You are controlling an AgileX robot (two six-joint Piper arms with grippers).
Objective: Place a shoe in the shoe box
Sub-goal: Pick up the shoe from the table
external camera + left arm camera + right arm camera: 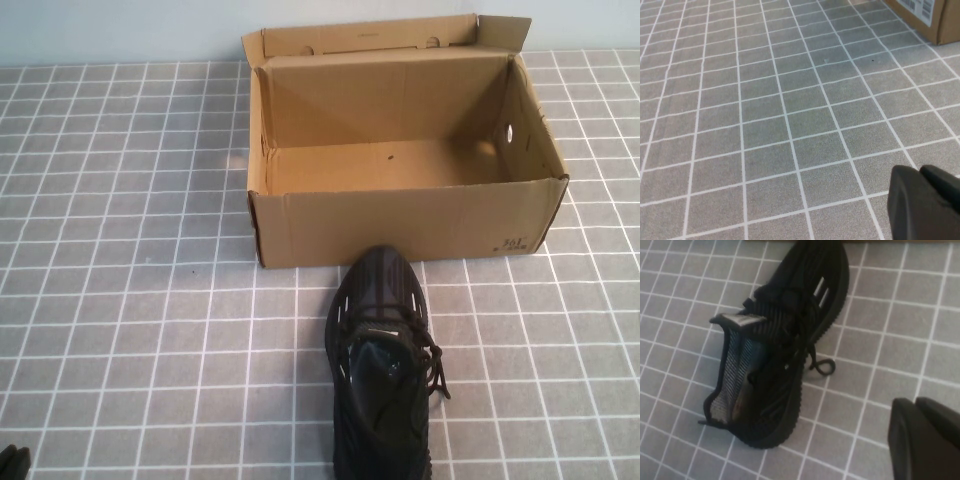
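Observation:
The black knit shoe (385,360) lies on the tiled table just in front of the shoe box, toe toward the box's front wall (400,220). The brown cardboard shoe box stands open and empty, its flaps up and a round hole in its right end. In the right wrist view the shoe (775,355) lies with its opening and white tongue tag facing up. My right gripper (915,402) is shut and empty, apart from the shoe's side. My left gripper (920,172) is shut and empty over bare tiles, showing at the near left corner in the high view (12,462).
The table is covered with a grey cloth with a white grid (120,250). A corner of the box with a barcode label (927,17) shows in the left wrist view. A pale wall runs behind the box.

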